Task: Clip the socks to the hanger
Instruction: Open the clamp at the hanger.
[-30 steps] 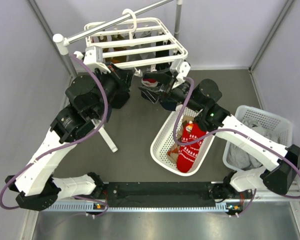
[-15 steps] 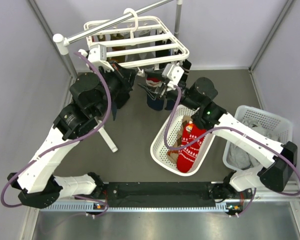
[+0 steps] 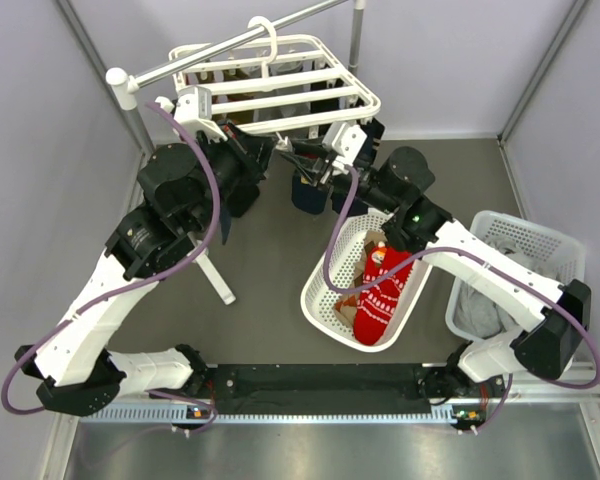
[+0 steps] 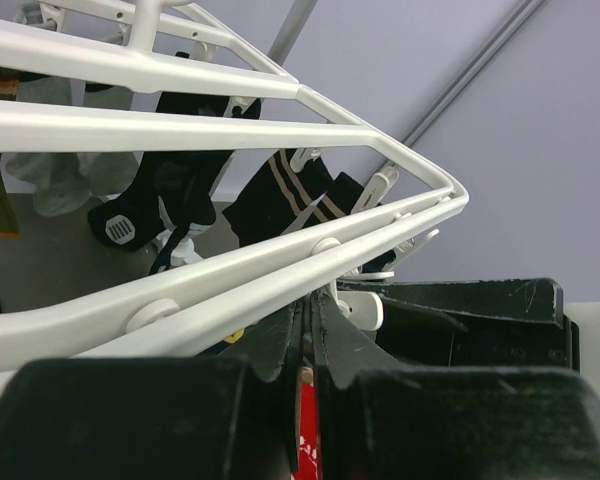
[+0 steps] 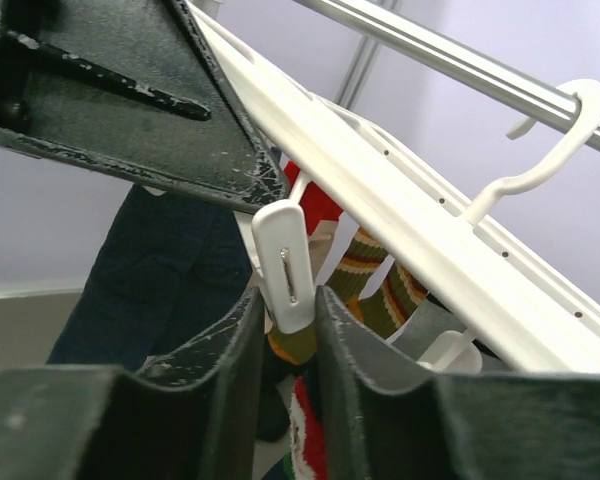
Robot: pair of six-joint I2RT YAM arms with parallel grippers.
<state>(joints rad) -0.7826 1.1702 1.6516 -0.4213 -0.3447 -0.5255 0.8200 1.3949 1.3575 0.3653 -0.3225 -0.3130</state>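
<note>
Hanger [image 4: 130, 120] of white bars hangs at the back. At its near edge the left gripper [image 4: 308, 312] is clamped shut, and the right gripper [image 5: 290, 298] pinches a dangling white clip [image 5: 283, 255] just beside it. A red snowflake sock [image 3: 380, 295] lies in the white basket [image 3: 315, 290] nearby.

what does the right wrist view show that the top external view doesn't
Only right wrist: a white clip pinched between the right gripper fingers, close up. Only top external: the left arm and right arm, a white basket holding a red snowflake sock, and a second basket. Both: the white hanger, its hook and the metal rail it hangs on.
</note>
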